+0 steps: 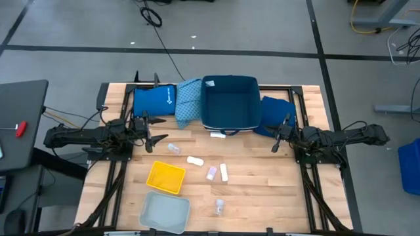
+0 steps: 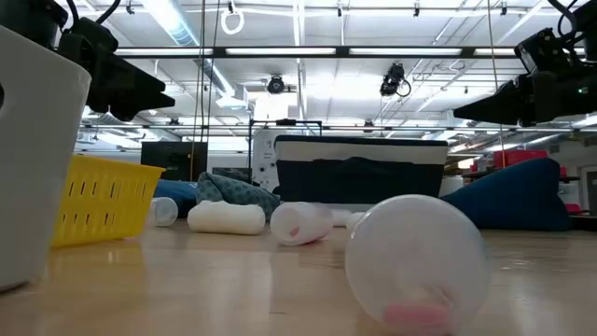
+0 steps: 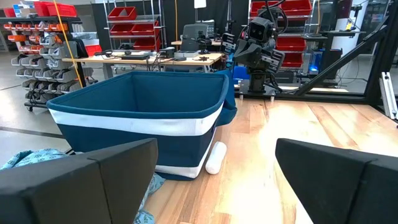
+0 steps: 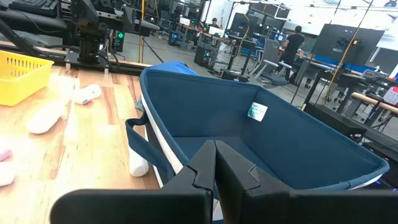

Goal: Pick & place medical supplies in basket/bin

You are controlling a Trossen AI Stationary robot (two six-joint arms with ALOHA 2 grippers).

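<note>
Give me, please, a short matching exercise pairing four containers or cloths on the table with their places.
Things:
1. yellow basket
2. blue fabric bin
3. grey tray
4. teal patterned cloth

Places:
A. nearest the table's front edge
B. at the back, centre
C. against the bin's left side
D. just behind the grey tray

Pairs: 1-D, 2-B, 3-A, 4-C

An industrial lab: shelving with red bins [image 3: 127, 12], workbenches [image 3: 143, 59], ceiling strip lights [image 2: 298, 51].

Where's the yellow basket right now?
In the high view the yellow basket sits on the table's left half, near the front edge, just behind the pale grey bin and left of the scattered white tubes.
</note>
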